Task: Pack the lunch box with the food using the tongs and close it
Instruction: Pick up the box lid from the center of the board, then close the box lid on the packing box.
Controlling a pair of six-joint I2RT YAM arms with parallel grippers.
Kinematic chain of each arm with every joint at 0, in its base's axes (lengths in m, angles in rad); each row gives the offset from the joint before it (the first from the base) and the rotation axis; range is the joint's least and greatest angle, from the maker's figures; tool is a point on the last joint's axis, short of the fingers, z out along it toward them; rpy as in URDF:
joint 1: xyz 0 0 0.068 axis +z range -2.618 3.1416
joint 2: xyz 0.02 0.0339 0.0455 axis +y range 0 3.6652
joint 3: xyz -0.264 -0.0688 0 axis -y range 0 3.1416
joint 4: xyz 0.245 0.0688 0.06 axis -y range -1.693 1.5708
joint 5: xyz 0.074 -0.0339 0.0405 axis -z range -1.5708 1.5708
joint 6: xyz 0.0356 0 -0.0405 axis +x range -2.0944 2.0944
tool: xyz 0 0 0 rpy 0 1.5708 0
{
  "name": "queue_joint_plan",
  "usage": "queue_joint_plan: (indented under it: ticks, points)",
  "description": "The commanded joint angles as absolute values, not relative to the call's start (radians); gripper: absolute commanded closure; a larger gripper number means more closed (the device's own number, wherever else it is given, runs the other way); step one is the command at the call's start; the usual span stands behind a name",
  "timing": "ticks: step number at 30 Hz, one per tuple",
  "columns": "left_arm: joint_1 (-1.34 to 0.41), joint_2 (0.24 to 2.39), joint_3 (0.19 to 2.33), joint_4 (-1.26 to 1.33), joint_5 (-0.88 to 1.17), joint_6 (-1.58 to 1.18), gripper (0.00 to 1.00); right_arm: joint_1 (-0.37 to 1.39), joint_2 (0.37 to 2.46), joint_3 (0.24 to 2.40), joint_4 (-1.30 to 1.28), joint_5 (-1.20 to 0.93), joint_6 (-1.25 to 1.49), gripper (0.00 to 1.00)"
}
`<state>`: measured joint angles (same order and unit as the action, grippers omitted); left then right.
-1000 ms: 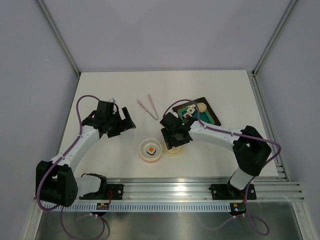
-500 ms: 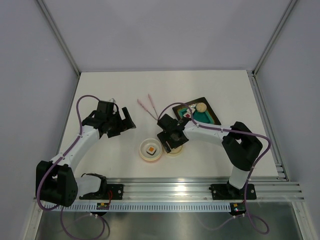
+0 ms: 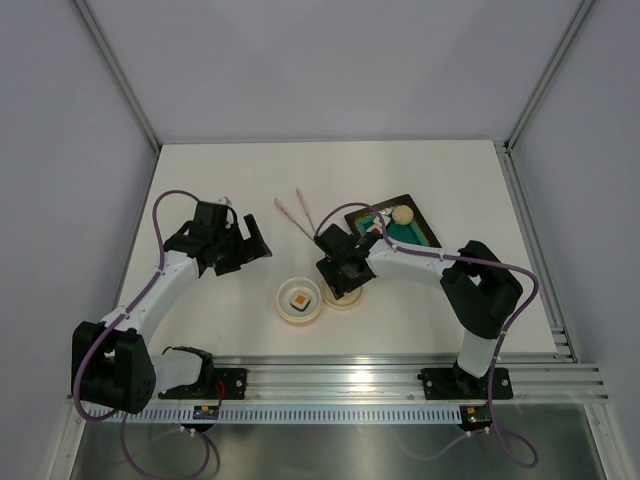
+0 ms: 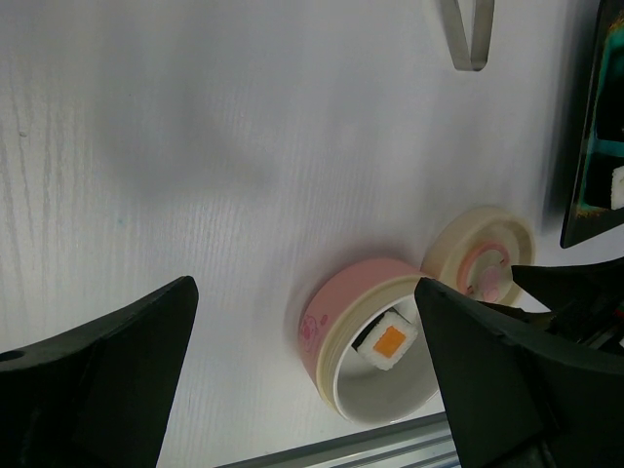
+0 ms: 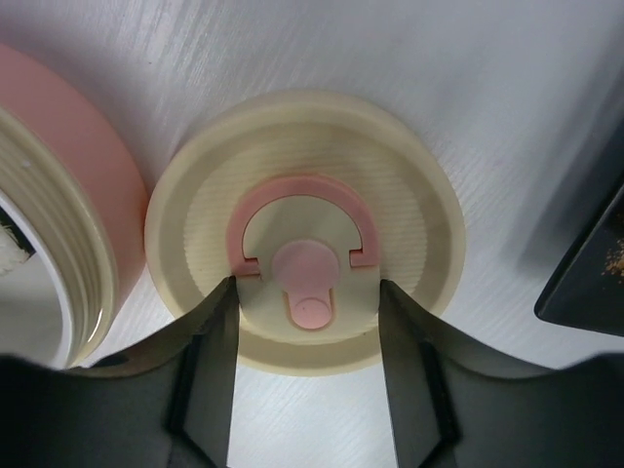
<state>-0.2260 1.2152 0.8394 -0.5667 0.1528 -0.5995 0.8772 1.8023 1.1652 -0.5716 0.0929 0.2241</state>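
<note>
1. The left hand point(image 3: 252, 243) is hanging wide open above the worktop point(image 3: 450, 170).
2. The right hand point(image 5: 307, 327) is gripping the pink handle point(image 5: 302, 198) on the lid point(image 5: 414, 195).
3. The lunch box point(image 4: 331, 314) is sitting beside the lid, with the tongs point(image 3: 297, 215) lying beyond.

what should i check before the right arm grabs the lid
1. Right gripper centred on the lid and its pink knob: ok, one finger on each side.
2. Jaws wide enough: ok, already closed on the handle.
3. Lunch box open beside the lid: ok, one block inside.
4. All food packed: not ok, a ball and a white piece are on the tray.
5. Tongs out of the way: ok, lying apart.
6. Left gripper clear: ok, open, empty.
</note>
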Motion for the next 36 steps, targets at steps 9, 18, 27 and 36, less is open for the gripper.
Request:
queue_joint_plan:
  ticks: [9, 18, 27, 36]
  points:
    - [-0.23, 1.21, 0.841, -0.531, 0.166, -0.604, 0.02, 0.874, 1.687, 1.213, -0.615, 0.155, 0.233, 0.71]
    - [-0.23, 1.236, 0.811, -0.523, 0.138, -0.644, 0.02, 0.877, 1.625, 1.328, -0.719, 0.176, 0.261, 0.76]
    - [-0.215, 1.299, 0.753, -0.505, 0.094, -0.724, 0.02, 0.965, 1.696, 1.492, -0.787, 0.178, 0.293, 0.76]
    - [-0.069, 1.177, 0.785, -0.583, 0.092, -0.704, 0.02, 1.068, 1.807, 1.545, -0.77, 0.109, 0.351, 0.76]
